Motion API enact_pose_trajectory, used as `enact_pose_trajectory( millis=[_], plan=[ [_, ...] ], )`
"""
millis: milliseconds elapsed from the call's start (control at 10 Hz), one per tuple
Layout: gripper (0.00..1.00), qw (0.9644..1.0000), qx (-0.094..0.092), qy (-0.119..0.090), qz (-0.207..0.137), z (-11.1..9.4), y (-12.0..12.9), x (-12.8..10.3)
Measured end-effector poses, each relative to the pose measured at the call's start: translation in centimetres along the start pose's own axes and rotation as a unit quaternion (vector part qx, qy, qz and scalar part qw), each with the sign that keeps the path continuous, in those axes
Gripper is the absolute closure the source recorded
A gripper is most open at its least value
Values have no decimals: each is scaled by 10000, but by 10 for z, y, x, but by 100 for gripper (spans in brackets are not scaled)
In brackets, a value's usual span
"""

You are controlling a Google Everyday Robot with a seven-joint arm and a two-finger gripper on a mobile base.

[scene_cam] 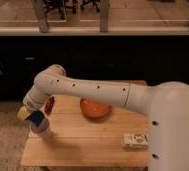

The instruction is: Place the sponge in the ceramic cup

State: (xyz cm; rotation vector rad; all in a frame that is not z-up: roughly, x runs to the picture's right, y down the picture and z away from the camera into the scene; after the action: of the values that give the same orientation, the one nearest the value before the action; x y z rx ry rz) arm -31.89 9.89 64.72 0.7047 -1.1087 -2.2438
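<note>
The white arm reached leftward across the wooden table (pixel 83 146), bent at its elbow and angled down to the table's left front corner. There the gripper (pixel 30 115) hung directly over the ceramic cup (pixel 43 131), its fingers clamped on the sponge (pixel 37 119), which sat tilted just above the cup's rim. An orange bowl (pixel 94 108) stood mid-table.

Thick, smooth white arm (pixel 93 91) with rounded joints and small dark dots along its shell; the tan-tipped gripper (pixel 30 116) sits at the near left.
</note>
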Motion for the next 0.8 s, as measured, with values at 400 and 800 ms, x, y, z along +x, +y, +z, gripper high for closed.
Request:
enact_pose_trajectory(
  millis=[400, 800],
  plan=[
    [100, 9997, 175, 24, -178, 17, -9, -1],
    [100, 9993, 259, 103, -262, 26, -6, -12]
  ],
)
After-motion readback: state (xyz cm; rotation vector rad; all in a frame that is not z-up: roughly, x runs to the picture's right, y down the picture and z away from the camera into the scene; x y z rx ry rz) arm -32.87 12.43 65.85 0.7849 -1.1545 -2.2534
